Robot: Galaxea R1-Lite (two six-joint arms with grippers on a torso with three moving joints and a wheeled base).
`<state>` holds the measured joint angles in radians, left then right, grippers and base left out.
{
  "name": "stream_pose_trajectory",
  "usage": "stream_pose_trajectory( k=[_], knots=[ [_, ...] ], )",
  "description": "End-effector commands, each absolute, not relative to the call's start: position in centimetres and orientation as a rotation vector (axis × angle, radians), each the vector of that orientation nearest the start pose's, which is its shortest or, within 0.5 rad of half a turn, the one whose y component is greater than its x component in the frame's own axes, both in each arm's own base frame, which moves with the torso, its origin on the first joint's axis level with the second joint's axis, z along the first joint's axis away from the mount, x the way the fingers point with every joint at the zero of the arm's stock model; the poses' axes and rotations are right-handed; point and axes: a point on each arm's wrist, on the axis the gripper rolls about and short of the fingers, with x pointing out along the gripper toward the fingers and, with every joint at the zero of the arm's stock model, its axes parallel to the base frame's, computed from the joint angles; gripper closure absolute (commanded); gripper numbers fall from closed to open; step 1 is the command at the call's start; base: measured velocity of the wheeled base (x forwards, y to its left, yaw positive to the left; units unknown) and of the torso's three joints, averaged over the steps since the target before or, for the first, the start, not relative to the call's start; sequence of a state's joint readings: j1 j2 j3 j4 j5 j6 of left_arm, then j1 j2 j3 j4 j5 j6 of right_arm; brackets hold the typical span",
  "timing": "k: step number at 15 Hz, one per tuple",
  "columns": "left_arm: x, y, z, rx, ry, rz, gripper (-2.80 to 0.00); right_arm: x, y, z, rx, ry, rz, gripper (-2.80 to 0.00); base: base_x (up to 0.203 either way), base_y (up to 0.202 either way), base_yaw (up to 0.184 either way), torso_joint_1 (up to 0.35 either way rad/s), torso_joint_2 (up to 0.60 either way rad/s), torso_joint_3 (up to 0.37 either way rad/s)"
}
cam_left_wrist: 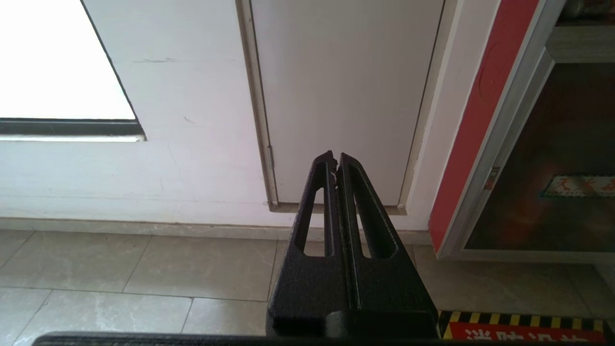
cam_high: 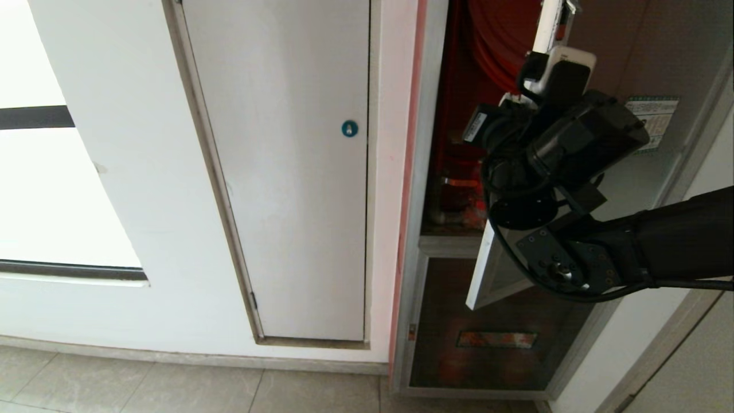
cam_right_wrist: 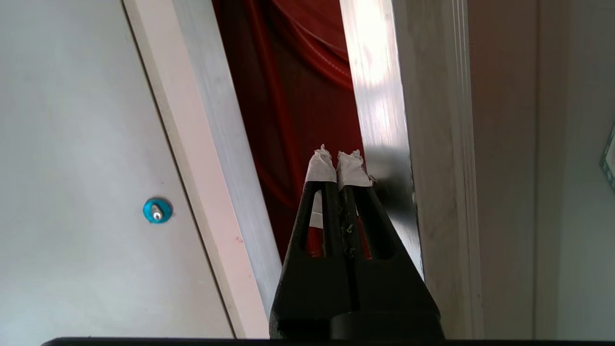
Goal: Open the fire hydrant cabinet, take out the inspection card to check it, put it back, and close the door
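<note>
The fire hydrant cabinet (cam_high: 459, 115) stands partly open, and its red interior (cam_right_wrist: 288, 96) and red hose reel (cam_high: 499, 40) show through the gap. The door (cam_high: 631, 183), dark glass in a silver frame with a green-bordered sticker (cam_high: 652, 123), is swung outward. My right arm (cam_high: 550, 143) reaches in front of it. My right gripper (cam_right_wrist: 338, 156) is shut with nothing in it, its white-taped tips in the gap right beside the door's free edge (cam_right_wrist: 384, 96). My left gripper (cam_left_wrist: 335, 156) is shut, empty and parked low, facing the wall and floor. The inspection card is out of view.
A plain white panel (cam_high: 287, 172) with a blue round lock (cam_high: 349, 128) is set in the wall left of the cabinet. Below the cabinet is a lower dark glass panel with an orange label (cam_high: 496, 339). A bright window (cam_high: 34, 189) is at far left, and grey floor tiles (cam_left_wrist: 144, 269) lie below.
</note>
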<state>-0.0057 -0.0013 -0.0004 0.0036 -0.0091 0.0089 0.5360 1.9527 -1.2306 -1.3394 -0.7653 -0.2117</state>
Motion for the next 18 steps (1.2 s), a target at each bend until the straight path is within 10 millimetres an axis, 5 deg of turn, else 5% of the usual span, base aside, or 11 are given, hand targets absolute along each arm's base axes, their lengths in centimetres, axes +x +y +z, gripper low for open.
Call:
stream_pose_trajectory(
  k=[1, 7, 18],
  knots=[
    [-2.3, 0.0, 7.5, 0.009, 0.003, -0.015, 0.0, 31.9, 17.0, 28.4, 0.184, -0.484, -0.281, 0.0, 0.0, 0.0, 0.0, 0.0, 0.0, 0.0],
    [-2.3, 0.0, 7.5, 0.009, 0.003, -0.015, 0.0, 30.1, 15.6, 29.1, 0.189, -0.479, -0.309, 0.0, 0.0, 0.0, 0.0, 0.0, 0.0, 0.0],
    [-2.3, 0.0, 7.5, 0.009, 0.002, -0.015, 0.0, 22.7, 11.2, 30.5, 0.173, -0.441, -0.347, 0.0, 0.0, 0.0, 0.0, 0.0, 0.0, 0.0]
  ],
)
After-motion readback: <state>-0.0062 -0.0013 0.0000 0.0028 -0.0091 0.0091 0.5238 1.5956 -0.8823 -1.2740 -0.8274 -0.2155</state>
